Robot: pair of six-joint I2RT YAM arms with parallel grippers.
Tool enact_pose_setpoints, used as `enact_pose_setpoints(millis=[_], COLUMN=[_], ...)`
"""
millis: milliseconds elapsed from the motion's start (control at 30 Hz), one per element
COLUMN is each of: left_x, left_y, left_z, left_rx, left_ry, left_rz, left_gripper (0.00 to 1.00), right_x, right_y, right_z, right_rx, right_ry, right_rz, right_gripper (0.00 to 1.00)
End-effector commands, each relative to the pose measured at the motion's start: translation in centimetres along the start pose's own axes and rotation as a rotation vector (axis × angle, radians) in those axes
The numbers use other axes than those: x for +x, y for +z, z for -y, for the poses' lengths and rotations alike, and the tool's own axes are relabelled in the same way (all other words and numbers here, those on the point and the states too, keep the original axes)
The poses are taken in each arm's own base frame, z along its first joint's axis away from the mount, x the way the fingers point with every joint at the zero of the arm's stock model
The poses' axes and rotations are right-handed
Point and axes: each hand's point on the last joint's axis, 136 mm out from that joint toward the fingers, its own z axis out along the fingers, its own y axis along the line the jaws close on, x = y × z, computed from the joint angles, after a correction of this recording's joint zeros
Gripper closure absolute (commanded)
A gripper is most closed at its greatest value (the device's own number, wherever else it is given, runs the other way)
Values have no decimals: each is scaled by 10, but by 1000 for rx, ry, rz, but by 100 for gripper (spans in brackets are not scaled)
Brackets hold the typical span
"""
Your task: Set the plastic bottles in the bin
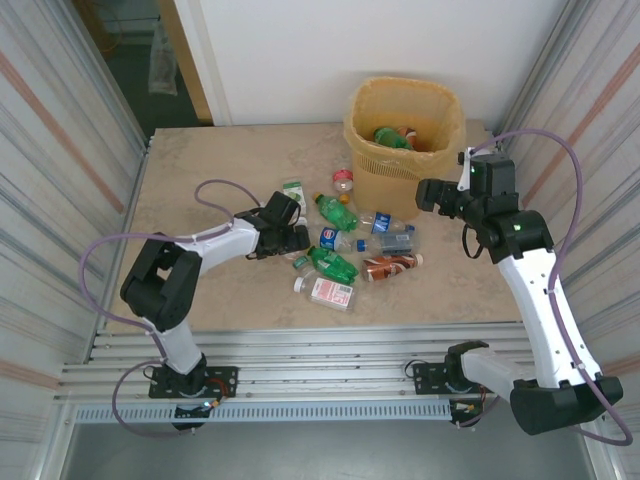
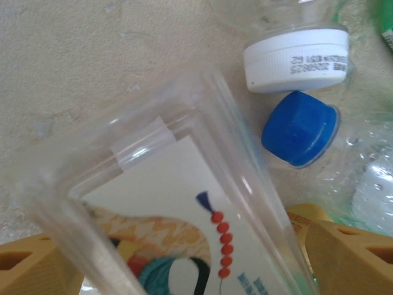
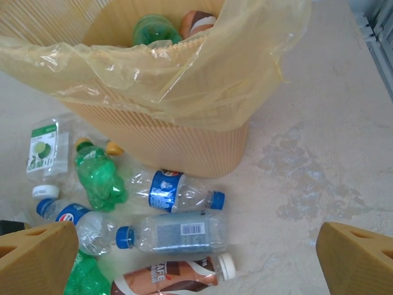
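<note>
The left hand (image 1: 292, 238) sits low over the tabletop (image 1: 200, 290) at the left edge of the loose bottles, its 2 yellow fingers (image 2: 350, 258) spread wide. A clear square-sided bottle (image 2: 184, 203) with a white picture label lies between them; I cannot tell whether the fingers touch it. Just past that bottle a white cap (image 2: 295, 58) and a blue cap (image 2: 301, 128) sit side by side.

The right hand (image 1: 432, 194) hovers just right of the bin (image 1: 400, 178), fingers wide apart and holding nothing.

The bin stands at the far side of the tabletop, right of centre, its orange-yellow liner (image 3: 184, 67) draped over the rim. Inside it lie a green bottle (image 3: 153, 27) and a brown-labelled bottle (image 3: 196, 21).

The other bottles lie on the tabletop near the bin, between the 2 hands. Among them are a crumpled green bottle (image 3: 101, 178), a blue-labelled bottle (image 3: 178, 192), a clear blue-capped bottle (image 3: 172, 233) and a coffee bottle (image 3: 178, 276) with a white cap. A flat green-labelled bottle (image 3: 44, 147) lies furthest left, and a white-pink bottle (image 1: 330, 291) nearest the arms.
</note>
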Motion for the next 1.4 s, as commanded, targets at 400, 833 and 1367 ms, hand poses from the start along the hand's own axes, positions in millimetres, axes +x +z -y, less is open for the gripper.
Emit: enact_pose_setpoints(millis=[400, 833, 1367], left_x=[-15, -13, -47], left_y=[15, 21, -68], left_z=[-43, -59, -43], left_rx=[-108, -147, 50], left_ry=[-107, -119, -155], left_rz=[22, 13, 180], left_gripper=[17, 36, 43], right_x=[3, 7, 11], right_y=[12, 16, 1], right_z=[-9, -17, -97], right_rx=[-40, -62, -272], right_ry=[43, 40, -48], right_rz=[-12, -26, 10], right_gripper=[2, 2, 2])
